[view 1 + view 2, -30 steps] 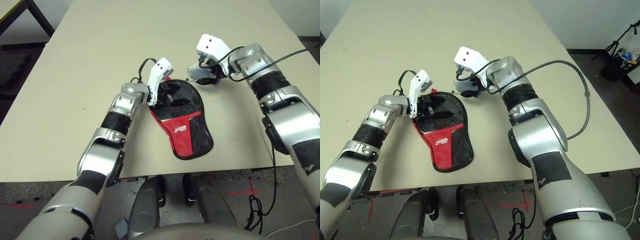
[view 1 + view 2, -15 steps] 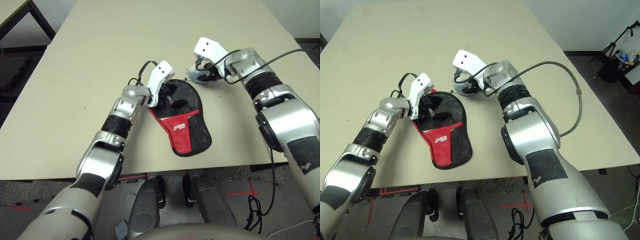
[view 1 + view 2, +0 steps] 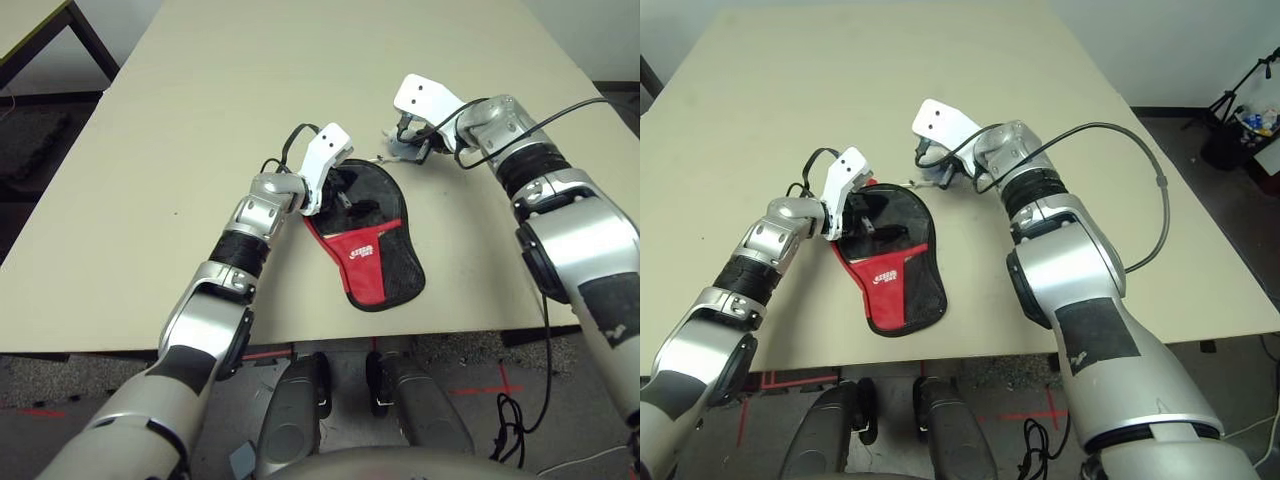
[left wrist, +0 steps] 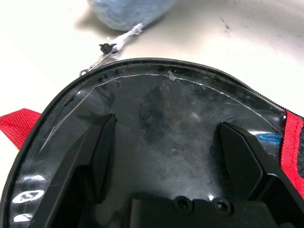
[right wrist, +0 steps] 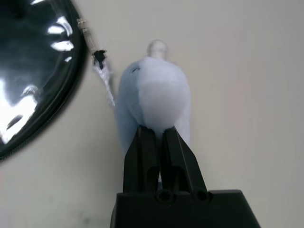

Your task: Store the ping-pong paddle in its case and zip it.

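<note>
The case point(image 3: 365, 243) lies flat on the beige counter point(image 3: 200, 120), near the front edge and about midway across it. Its rounded end, with the clear plastic side up, points away from the robot, and the red panel with the white logo tapers toward the robot. Something dark sits under the clear plastic; it is probably the ping-pong paddle, but glare and the claw hide its outline.

The left claw point(image 4: 173, 156) is spread wide, and both black fingers point(image 4: 102, 156) rest on the clear plastic at the rounded end without pinching anything.

From the zipper rim a small metal pull on a white thread point(image 5: 105, 78) runs out across the counter to a small white-grey plush point(image 5: 154, 102), which lies just beyond the case's far edge.

The right claw point(image 5: 159, 142) is closed on the near end of the plush, with its two fingers pressed together and the soft fabric caught at their tips.
</note>
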